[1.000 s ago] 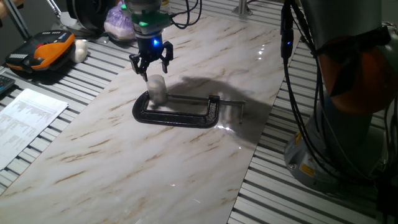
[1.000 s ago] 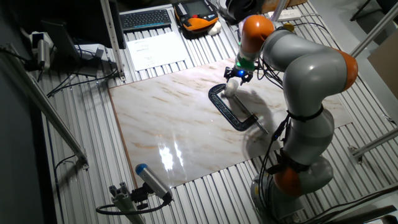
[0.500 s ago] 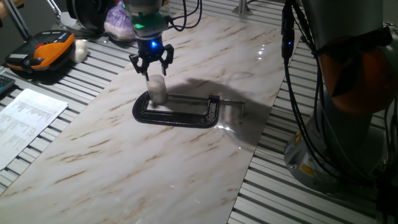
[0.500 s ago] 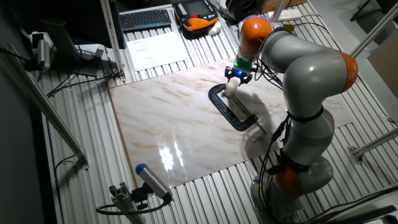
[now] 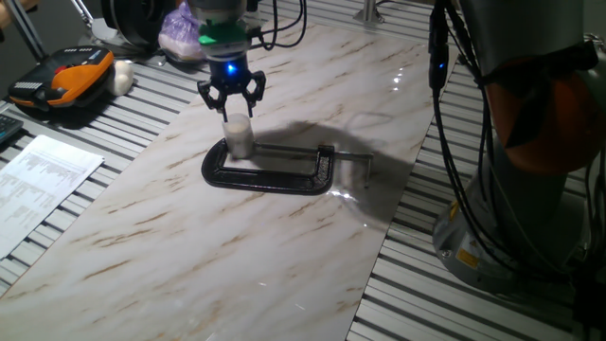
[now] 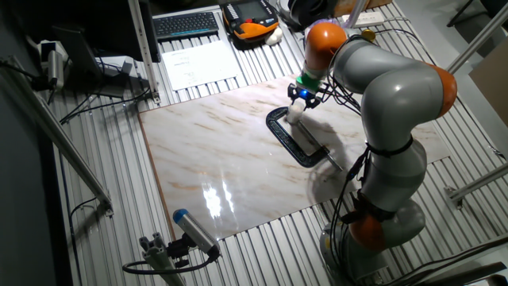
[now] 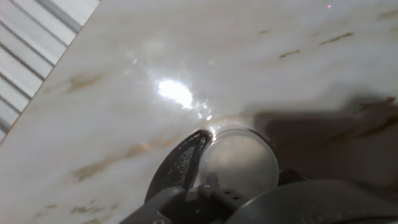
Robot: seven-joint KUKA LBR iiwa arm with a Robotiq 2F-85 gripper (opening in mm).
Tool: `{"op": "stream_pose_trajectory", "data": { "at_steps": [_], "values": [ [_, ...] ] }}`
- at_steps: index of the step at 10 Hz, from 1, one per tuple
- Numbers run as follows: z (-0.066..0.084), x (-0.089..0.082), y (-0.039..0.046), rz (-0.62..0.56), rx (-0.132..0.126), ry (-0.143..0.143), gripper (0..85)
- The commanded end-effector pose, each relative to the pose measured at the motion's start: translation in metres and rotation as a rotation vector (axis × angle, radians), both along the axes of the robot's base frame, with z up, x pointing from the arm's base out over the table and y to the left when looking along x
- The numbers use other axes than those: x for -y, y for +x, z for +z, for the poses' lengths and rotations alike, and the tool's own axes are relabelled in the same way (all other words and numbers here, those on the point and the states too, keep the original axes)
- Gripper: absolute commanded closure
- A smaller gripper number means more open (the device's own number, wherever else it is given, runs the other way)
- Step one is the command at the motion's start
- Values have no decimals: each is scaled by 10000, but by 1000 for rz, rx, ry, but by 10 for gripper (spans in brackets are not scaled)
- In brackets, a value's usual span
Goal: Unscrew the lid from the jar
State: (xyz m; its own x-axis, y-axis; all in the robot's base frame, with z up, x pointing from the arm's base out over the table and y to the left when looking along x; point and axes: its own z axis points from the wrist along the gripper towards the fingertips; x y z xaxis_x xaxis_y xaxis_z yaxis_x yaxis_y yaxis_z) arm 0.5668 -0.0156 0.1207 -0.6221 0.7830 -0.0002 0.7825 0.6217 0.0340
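Note:
The small clear jar (image 5: 238, 140) stands upright in the jaw end of a black C-clamp (image 5: 275, 176) on the marble board. Its whitish lid (image 5: 236, 122) sits on top. My gripper (image 5: 233, 109) hangs directly over the lid, fingers closed around it. In the other fixed view the gripper (image 6: 302, 98) is over the jar (image 6: 294, 114) at the far end of the clamp (image 6: 300, 144). The hand view looks straight down on the round lid (image 7: 239, 163) beside the dark clamp arm (image 7: 179, 167).
The clamp's screw handle (image 5: 352, 159) sticks out to the right. Off the board at the back left lie an orange-and-black device (image 5: 62, 83), a white ball (image 5: 123, 76) and a purple bag (image 5: 180, 36). A paper sheet (image 5: 38, 185) lies at the left. Cables and the arm's base (image 5: 516, 189) stand at the right.
My gripper has turned a little over the jar. The jar, lid and clamp have stayed in place.

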Motion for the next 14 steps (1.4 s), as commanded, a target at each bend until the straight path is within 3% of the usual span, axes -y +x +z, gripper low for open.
{"op": "stream_pose_trajectory", "data": {
  "at_steps": [1,3,6,7,10,14],
  "values": [
    [-7,-1,-1,-540,0,12,170],
    [-18,-1,1,-606,0,36,170],
    [-20,12,-3,-669,-16,22,170],
    [-23,15,-5,-675,-19,17,340],
    [-35,19,-12,-715,-19,34,340],
    [-29,18,-16,-692,-34,-6,340]
  ]
}}
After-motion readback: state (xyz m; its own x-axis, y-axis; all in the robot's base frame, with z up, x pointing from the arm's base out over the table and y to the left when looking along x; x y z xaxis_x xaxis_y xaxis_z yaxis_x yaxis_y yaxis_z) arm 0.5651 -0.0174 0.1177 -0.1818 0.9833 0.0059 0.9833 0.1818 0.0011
